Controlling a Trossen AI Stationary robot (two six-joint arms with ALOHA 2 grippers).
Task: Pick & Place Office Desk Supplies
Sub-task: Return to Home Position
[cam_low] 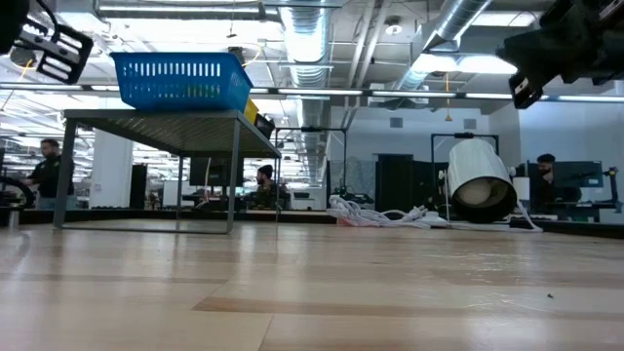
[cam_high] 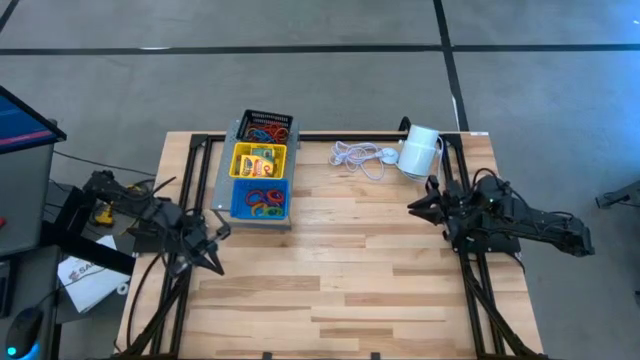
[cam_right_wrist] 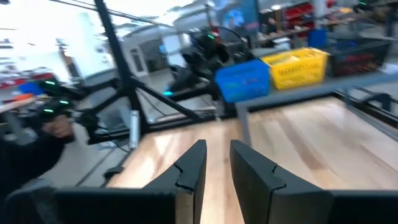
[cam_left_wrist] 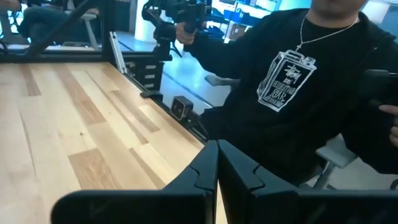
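Three small trays stand in a row on a grey stand at the table's far left. The black mesh tray and the blue tray hold coloured rubber bands. The yellow tray between them holds crayon boxes. My left gripper hovers shut and empty near the table's left edge, nearer than the blue tray; its fingers meet. My right gripper hovers at the table's right side, open by a narrow gap, with nothing between its fingers.
A coiled white cord and a white cylinder lie at the far right. A person in a black shirt stands beyond the table's near edge. Bare wood spreads between the two arms.
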